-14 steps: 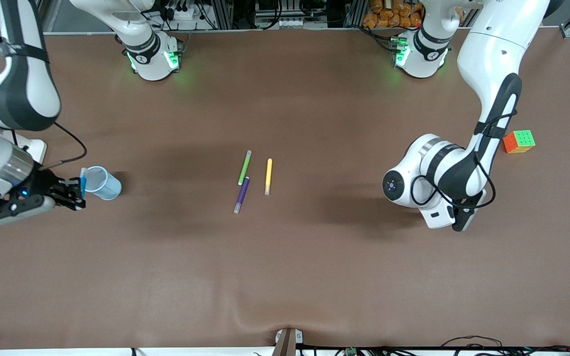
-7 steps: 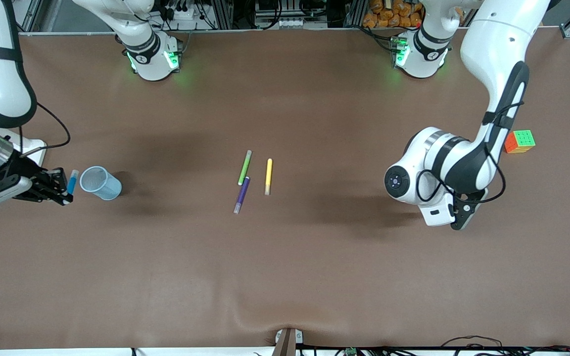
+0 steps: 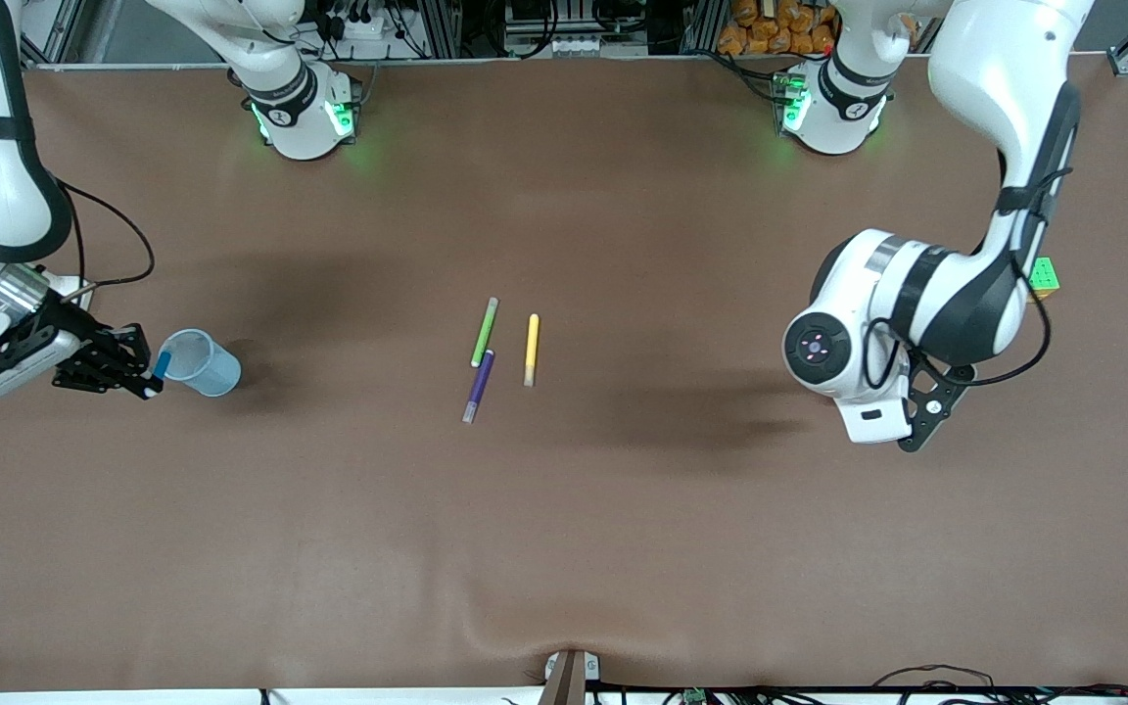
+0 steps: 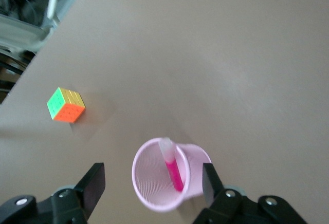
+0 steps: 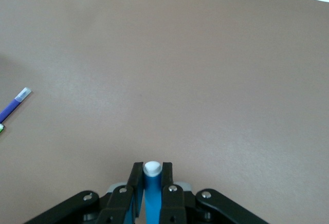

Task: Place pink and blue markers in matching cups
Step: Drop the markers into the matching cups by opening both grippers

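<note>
Left gripper has just sprung open above pale pink mesh cup; magenta-pink marker stands inside, pink half done. Right gripper, back beside pale blue mesh cup, clenches bright blue marker, undelivered.

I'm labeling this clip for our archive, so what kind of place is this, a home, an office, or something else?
Most likely a robotics lab. Two white arms are bolted along one edge of a wide brown table, aluminium framing and loose cabling run past that edge, and only test props sit out: markers, a blue mesh cup and a puzzle cube.
</note>
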Motion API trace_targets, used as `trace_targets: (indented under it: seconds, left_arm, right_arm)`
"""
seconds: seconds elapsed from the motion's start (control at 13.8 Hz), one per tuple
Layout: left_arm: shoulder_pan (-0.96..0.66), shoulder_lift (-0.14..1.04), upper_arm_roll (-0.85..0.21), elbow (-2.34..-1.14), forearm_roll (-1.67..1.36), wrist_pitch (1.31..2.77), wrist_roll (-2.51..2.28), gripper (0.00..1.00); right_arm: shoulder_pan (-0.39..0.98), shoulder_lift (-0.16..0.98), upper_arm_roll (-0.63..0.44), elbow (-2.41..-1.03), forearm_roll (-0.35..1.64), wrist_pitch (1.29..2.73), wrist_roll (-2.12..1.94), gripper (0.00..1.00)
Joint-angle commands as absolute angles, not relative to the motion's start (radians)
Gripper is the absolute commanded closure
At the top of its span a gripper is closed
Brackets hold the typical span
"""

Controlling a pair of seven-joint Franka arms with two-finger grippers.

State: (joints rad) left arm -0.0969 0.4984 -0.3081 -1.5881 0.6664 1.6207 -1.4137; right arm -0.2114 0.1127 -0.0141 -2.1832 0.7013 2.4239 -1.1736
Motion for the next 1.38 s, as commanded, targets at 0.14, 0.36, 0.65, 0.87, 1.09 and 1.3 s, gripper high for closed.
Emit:
trace_targets:
  seconds: [0.14, 0.36, 0.65, 0.87, 1.09, 1.3]
  left_arm:
    - [-0.052, 0.394, -0.319, -1.589, 0.491, 1.634, -1.278, 0.14]
    - [-0.012, 0.329, -0.319, -1.589, 0.367, 1.635, -1.165, 0.11]
    - [0.040, 0.250, -0.319, -1.589, 0.256, 1.634, -1.048, 0.11]
    - [0.055, 0.212, -0.319, -1.592, 0.213, 1.628, -0.977, 0.11]
    - [0.069, 0.169, -0.318, -1.598, 0.160, 1.623, -0.882, 0.11]
    - [0.072, 0.127, -0.301, -1.597, 0.118, 1.608, -0.743, 0.11]
  right_arm:
    - [-0.238, 0.123, 0.002, -2.232, 0.859, 2.471, -1.403, 1.00]
    - [-0.245, 0.159, 0.002, -2.233, 0.971, 2.470, -1.541, 1.00]
    - [-0.259, 0.179, 0.000, -2.235, 1.000, 2.453, -1.595, 1.00]
    - [-0.287, 0.179, 0.000, -2.244, 1.000, 2.428, -1.632, 1.00]
    - [-0.304, 0.179, 0.000, -2.244, 0.999, 2.401, -1.646, 1.00]
    - [-0.310, 0.186, 0.000, -2.255, 0.999, 2.396, -1.644, 0.78]
